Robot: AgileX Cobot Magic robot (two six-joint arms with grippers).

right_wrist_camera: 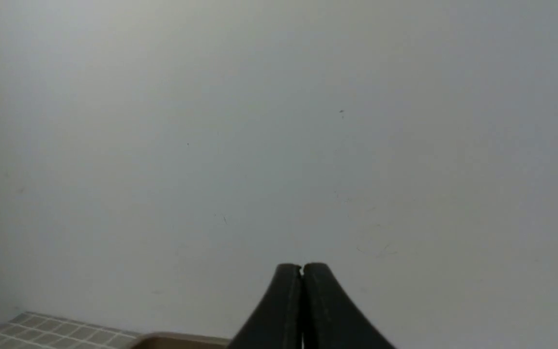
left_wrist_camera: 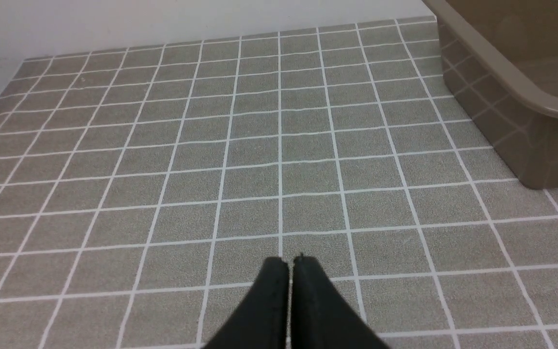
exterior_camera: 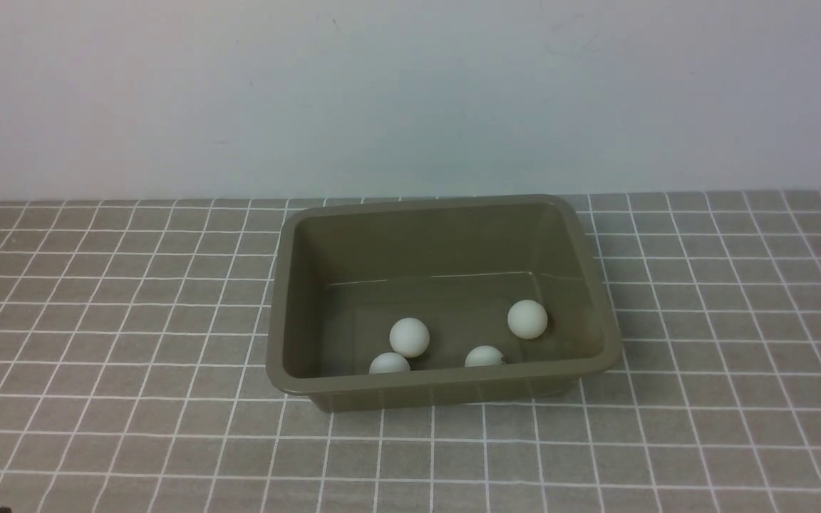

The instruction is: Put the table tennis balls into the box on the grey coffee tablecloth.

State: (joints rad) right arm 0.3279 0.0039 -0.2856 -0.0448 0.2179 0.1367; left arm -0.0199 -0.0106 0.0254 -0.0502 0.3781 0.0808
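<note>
Front view: four table tennis balls (exterior_camera: 409,337) lying inside the box (exterior_camera: 296,385), itself resting on the grey coffee tablecloth (exterior_camera: 97,320). Two balls close against the near wall, partly hidden by the rim; one just behind them; one apart, nearer the right-hand end. No ball visible on the cloth in any view. Neither arm visible in this view.

Left wrist view: left gripper (left_wrist_camera: 289,264) clenched, tips pressed together, nothing between them. Bare cloth directly ahead of the tips; box corner well off to one side of them, with a sliver of one white ball showing over the rim.

Right wrist view: right gripper (right_wrist_camera: 302,268) likewise clenched and empty, aimed at the pale wall (right_wrist_camera: 279,121). Box rim barely entering the picture beneath the tips; a strip of checked cloth beside it.

Judged status: task apparently complete, all four balls contained, both grippers clear of the box.

Judged hazards from here:
- Box shallow and lidless, hence easily nudged by a retreating arm; a knock on the flared rim likely to slide the tub over the cloth or tip it.
- Balls light and free to roll; a jolt to the tub likely to set them moving, possibly over the low wall.
- Cloth snagged by a low-travelling fingertip likely to drag the box along with it.
</note>
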